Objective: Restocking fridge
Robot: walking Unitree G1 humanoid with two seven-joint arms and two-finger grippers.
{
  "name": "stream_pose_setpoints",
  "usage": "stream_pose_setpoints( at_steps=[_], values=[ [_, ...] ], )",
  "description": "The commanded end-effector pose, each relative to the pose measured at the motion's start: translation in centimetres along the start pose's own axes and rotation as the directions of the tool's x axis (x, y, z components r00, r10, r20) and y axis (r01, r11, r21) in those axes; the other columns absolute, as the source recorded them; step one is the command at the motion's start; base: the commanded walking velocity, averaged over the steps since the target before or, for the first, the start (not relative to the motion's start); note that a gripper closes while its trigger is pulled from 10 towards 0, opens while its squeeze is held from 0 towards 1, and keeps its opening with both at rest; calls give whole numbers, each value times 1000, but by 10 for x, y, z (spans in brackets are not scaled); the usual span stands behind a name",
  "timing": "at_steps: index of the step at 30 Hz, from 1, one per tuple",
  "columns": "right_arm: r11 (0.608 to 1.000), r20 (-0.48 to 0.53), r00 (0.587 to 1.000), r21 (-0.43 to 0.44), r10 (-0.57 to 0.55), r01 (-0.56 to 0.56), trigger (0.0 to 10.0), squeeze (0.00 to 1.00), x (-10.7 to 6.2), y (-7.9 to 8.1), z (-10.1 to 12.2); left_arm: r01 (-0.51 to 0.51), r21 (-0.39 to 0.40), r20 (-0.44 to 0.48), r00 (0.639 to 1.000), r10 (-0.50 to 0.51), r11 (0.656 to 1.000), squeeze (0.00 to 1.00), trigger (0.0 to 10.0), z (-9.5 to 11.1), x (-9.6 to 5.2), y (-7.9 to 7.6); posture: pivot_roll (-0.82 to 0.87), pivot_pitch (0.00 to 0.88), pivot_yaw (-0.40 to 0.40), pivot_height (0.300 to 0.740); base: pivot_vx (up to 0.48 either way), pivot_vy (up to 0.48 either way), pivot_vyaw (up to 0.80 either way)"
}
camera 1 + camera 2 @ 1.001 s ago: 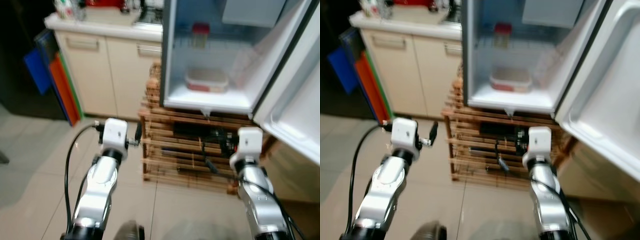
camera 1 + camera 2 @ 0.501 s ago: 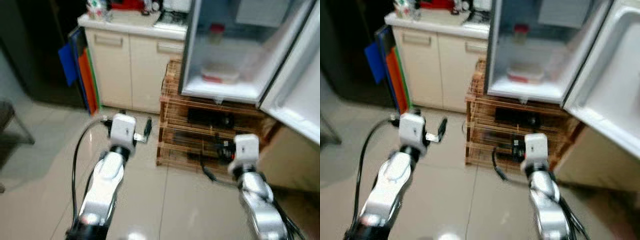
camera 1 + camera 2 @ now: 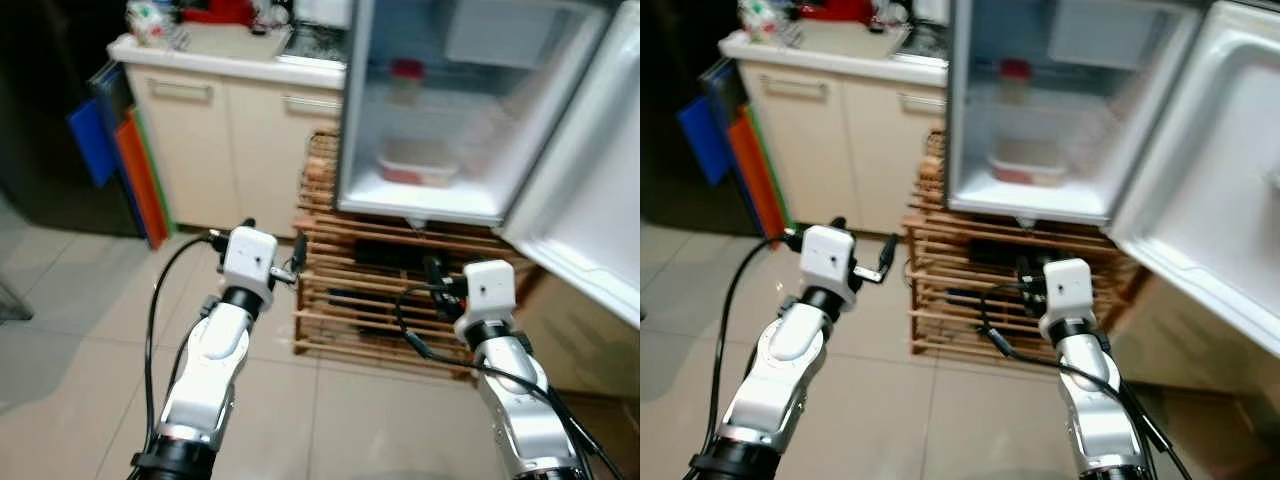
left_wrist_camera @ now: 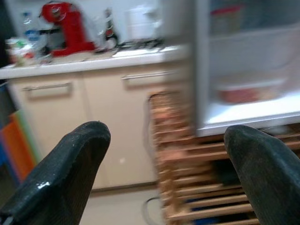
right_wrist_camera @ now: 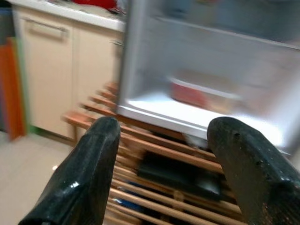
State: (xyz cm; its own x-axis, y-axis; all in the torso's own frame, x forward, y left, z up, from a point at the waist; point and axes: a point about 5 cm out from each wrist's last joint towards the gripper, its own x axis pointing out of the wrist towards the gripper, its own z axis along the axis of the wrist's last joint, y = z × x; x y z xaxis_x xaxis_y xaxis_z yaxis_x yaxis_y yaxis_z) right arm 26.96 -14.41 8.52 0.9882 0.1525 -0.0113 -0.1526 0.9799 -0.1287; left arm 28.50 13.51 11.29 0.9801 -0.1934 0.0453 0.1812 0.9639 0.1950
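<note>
Both arms raised over the tiled floor (image 3: 80,330), nothing held. Left gripper (image 4: 164,154): fingers spread wide, released. Right gripper (image 5: 164,154): fingers likewise apart, released. Just beyond them, a slatted wooden stand (image 3: 370,300) with dark items on its shelves. On top of it sits the small fridge (image 3: 352,120), door (image 3: 590,220) swung open to the right. Inside, low shelf: a shallow lidded container (image 3: 418,166); further back, a red-capped jar (image 3: 405,80). Left of fridge, cream cabinets (image 3: 210,150); counter holds a red coffee machine (image 4: 65,26). Far left, blue and orange boards (image 3: 115,160) lean against cabinet
</note>
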Motion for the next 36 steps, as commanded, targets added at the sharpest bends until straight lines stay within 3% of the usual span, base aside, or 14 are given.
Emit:
stream_pose_setpoints(
  at_steps=[1,7,9,29,36],
  values=[
    [999,-10,1000,-21,-29,29,10000,0,-3,-14,-2,39,-18,39,999,-38,999,0,10000,8,3,-13,20,0,-48,740,334,-341,0],
    [999,-19,999,-20,-27,27,10000,0,-2,-15,-4,42,-44,42,998,-40,998,0,10000,9,3,-15,23,0,-52,740,110,-115,0],
    [999,-23,999,-18,-28,27,10000,0,-2,-15,-5,40,-7,45,998,-40,999,0,10000,9,3,-14,23,0,-51,740,0,0,0],
    [999,-46,998,-16,-46,46,10000,0,0,-22,-10,137,-42,120,984,-132,990,0,10000,16,-5,-23,27,0,-54,740,0,-470,0],
    [1000,-61,998,3,-18,18,10000,0,-5,-25,-15,131,-44,117,985,-125,990,0,10000,14,-3,-21,28,0,-58,740,0,0,0]
  ],
)
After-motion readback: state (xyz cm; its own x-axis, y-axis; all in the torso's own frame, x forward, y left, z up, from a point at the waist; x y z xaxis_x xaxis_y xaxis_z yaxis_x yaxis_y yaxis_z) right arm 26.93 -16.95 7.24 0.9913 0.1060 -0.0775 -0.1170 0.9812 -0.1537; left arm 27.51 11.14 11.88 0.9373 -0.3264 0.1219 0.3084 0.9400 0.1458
